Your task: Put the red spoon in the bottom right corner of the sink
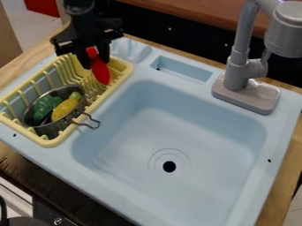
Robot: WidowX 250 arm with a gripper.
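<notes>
Legible texts, labels, brands, numbers and signs on inspection: 0.
</notes>
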